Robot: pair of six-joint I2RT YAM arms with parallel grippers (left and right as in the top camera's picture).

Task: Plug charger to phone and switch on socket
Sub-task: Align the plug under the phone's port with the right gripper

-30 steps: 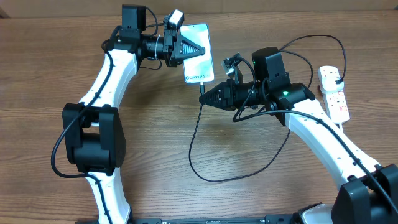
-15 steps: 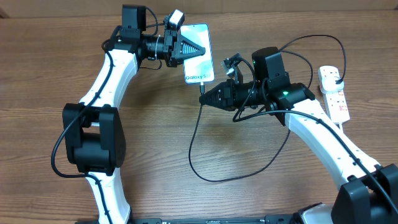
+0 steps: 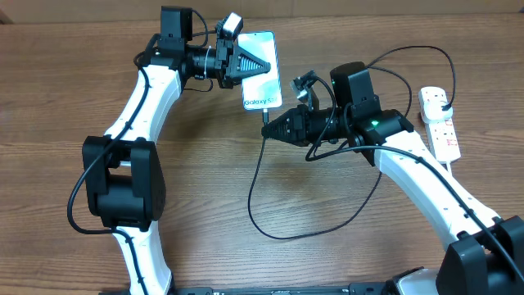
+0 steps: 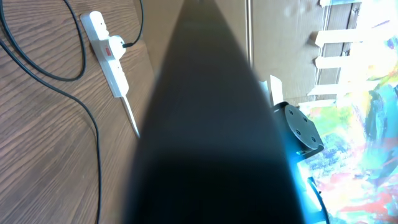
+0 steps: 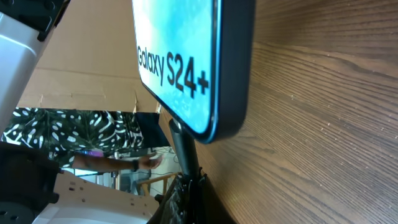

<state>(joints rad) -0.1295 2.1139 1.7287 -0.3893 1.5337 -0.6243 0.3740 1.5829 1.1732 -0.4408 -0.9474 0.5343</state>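
The wooden table (image 3: 205, 164) carries 2 arms: the left arm (image 3: 143, 98) reaches in to the far centre, the right arm (image 3: 426, 176) to the middle. The socket (image 3: 440, 127), a white strip with red-marked switches (image 4: 112, 46), lies at the right edge, well apart from both grippers, with the white plug (image 4: 127, 43) seated in it and a white cord (image 4: 130, 115) leaving 1 end. The phone (image 3: 266, 82) is at the far centre. Its long axis runs far to near, slightly tilted, and its text end points toward the right gripper (image 3: 273, 128). The screen reads "Galaxy S24+". The left gripper (image 3: 260, 65) pinches the phone; 1 finger lies across the screen and covers its far left part. In the left wrist view a dark blurred mass blocks the centre, with a teal glow on its right side. The charger (image 3: 258, 164) cable loops from the socket toward the near edge and back up. The right gripper is clamped on the connector (image 5: 184, 146), which meets the phone's near edge; full seating cannot be told. Cardboard and a leaf-patterned cloth stand behind.
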